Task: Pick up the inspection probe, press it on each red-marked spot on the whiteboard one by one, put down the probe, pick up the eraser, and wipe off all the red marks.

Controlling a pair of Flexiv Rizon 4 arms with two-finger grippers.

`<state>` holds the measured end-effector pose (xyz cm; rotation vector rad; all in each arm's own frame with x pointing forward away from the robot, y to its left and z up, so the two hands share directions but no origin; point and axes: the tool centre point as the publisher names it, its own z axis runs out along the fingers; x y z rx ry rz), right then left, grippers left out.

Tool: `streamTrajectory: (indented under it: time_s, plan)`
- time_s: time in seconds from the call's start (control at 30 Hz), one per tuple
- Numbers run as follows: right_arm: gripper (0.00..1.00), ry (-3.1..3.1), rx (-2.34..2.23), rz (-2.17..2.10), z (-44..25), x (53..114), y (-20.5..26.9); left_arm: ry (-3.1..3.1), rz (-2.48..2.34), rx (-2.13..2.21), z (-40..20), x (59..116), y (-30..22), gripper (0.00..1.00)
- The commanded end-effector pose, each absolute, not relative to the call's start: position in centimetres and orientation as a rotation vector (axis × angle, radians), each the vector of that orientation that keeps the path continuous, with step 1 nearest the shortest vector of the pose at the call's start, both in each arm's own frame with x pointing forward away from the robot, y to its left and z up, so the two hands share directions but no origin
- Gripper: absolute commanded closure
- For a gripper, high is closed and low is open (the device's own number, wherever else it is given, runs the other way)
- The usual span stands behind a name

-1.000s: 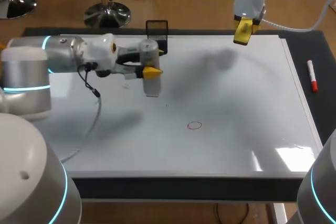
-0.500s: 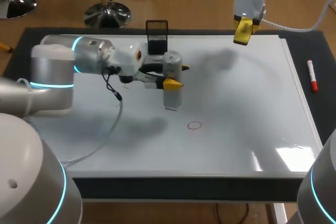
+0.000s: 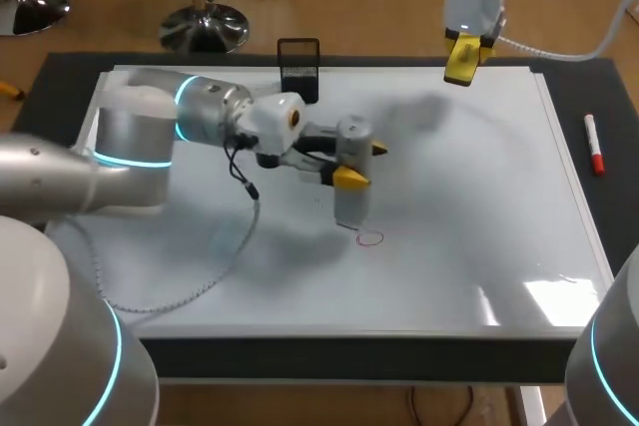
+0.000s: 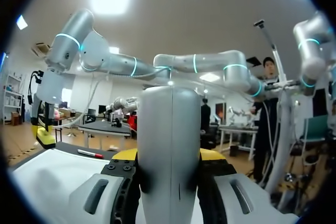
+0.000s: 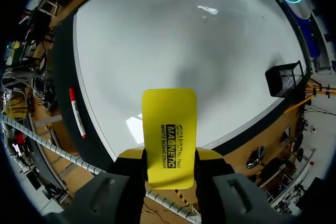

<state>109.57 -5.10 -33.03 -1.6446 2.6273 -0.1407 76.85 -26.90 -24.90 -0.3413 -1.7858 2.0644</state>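
Yellow fingertips of the left gripper pinch the inspection probe from two sides around its upper part. The left wrist view shows both pads seated against the cylinder wall.

The probe hangs upright with its lower end just beside the red mark, near the middle of the whiteboard. Whether the tip touches the board cannot be told.

Step in hand, as judged: placing the probe on the mark. Recommended procedure:
- Shift the tip sideways until it sits over the centre of the ring.
- Keep the probe vertical and lower it straight.
- Press lightly. A sideways drag would likely smear the ink, and the smooth body could slip in the grip.
- Lift straight off.

The probe is a plain silver-grey cylinder, smooth and matt, with a faint seam running along its length. The mark is a small, thin red ring, and it is the only one visible.

The right gripper is clamped on the yellow eraser above the far edge of the board, well apart from the probe. A black mesh holder stands at the far edge, and a red marker lies beside the board.
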Motion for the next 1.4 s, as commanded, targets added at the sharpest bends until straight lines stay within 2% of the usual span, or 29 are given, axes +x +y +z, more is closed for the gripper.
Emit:
streamTrajectory:
  time_s: [0.03, 0.8, 1.4]
  plan:
    - [1.0, 2.629, -1.649, -0.146, -32.9, 109.6, -5.1, -1.74, 2.022, -0.409, -25.3, 76.7, -27.9, 1.0]
    - [1.0, 2.629, -1.649, -0.146, -32.9, 109.6, -5.1, -1.672, 1.953, -0.48, -27.9, 74.4, -30.4, 1.0]
    - [1.0, 2.629, -1.649, -0.146, -32.9, 109.6, -5.1, -1.671, 1.94, -0.491, -30.0, 75.9, -29.6, 1.0]
